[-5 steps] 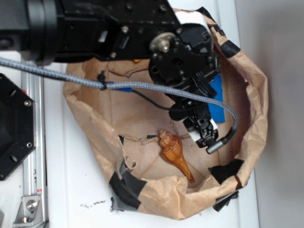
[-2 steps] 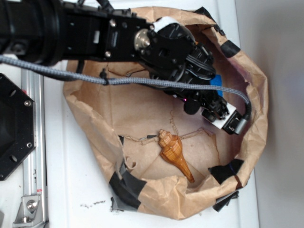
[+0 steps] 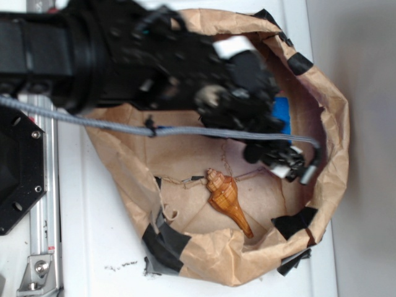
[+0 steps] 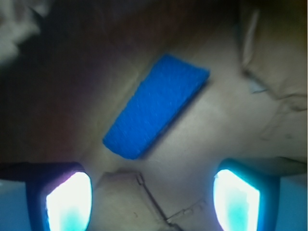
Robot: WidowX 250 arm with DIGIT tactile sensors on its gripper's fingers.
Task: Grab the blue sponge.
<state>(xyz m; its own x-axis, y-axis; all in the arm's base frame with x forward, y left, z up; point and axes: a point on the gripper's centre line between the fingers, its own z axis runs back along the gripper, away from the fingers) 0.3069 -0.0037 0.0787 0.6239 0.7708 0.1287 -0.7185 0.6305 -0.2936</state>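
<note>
One flat bright-blue rectangular sponge (image 4: 156,106) lies on the floor of the crumpled brown paper bag (image 3: 325,185), ahead of the gripper (image 4: 153,202), whose fingers stand wide apart and empty. It looks light, soft and squashy, so pinching across its narrow width near mid-length should hold best

The sponge (image 4: 155,106) was a really bright, solid blue, no pattern at all. The paper bag (image 3: 325,161) around it was plain kraft brown, patched with black tape (image 3: 162,238). The shell (image 3: 227,199) was glossy orange-brown with darker ridges. The arm (image 3: 142,55) was all black, its cable (image 3: 111,124) braided grey, and the surface (image 3: 86,247) was white. The pads (image 4: 69,201) glowed whitish-cyan.
</note>
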